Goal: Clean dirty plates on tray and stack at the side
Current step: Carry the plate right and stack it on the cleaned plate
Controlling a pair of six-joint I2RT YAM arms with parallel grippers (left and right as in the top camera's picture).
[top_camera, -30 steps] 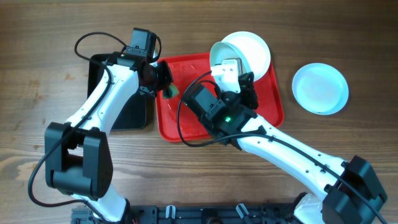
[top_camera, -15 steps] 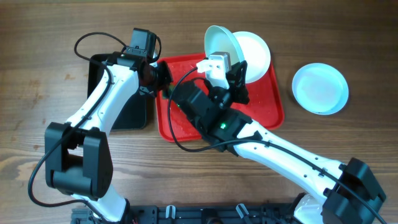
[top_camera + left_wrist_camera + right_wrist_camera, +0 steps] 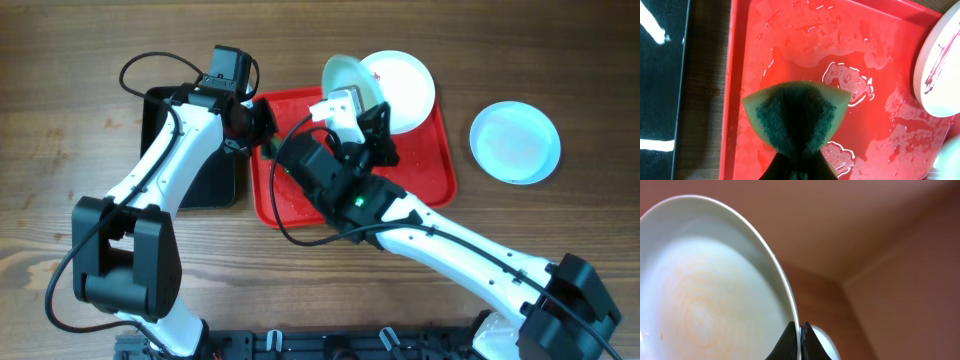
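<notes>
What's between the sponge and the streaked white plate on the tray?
Just bare red tray, wet with puddles, between sponge and white plate; the left wrist view shows it.

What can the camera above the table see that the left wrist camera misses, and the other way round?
Only overhead: both arms, the right gripper holding a mint plate tilted up by its rim, and another pale plate on the table beside the tray. Only the left wrist: a clear view of the sponge pinched over the tray, and water pooled on the tray floor. Both: the red tray, the white plate with its dark red streak, and the black tray.
</notes>
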